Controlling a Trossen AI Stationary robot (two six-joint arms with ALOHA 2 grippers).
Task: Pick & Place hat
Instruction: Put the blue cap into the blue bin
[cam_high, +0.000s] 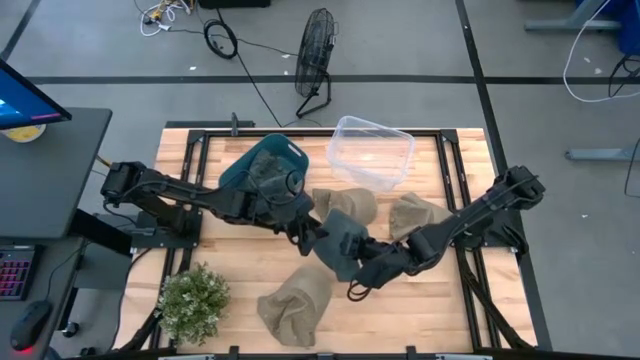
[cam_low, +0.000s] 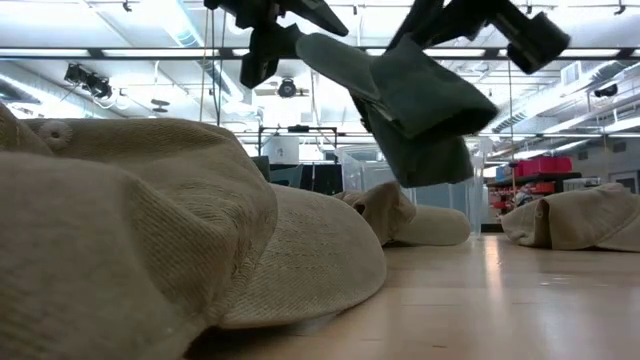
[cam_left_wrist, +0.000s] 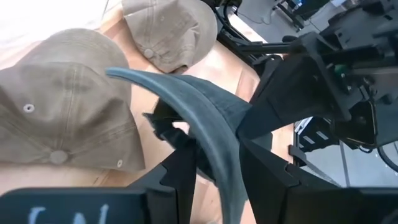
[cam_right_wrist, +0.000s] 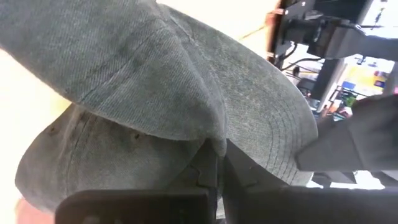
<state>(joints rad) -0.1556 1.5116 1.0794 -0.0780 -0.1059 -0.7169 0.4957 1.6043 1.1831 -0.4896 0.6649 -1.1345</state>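
Dark hat (cam_high: 340, 243) lifted above tabletop (cam_high: 450, 300), pinched by right gripper only, left gripper (cam_high: 312, 232) still open around the brim; placing still ahead.

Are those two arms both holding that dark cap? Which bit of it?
Not yet. The left gripper is still open around the dark cap's brim, and the right gripper clamps its crown, lifted off the table.

I have both grippers meeting mid-table at the dark cap (cam_high: 340, 243), lifted off the wood. Tan caps (cam_high: 345, 205) crowd behind it, another (cam_high: 418, 213) just right, one (cam_high: 297, 303) in front. Clear bin (cam_high: 372, 152) and teal basket (cam_high: 263, 165) block the rear. Plant (cam_high: 193, 300) fills the front-left. Bare wood (cam_high: 420, 310) lies front-right.
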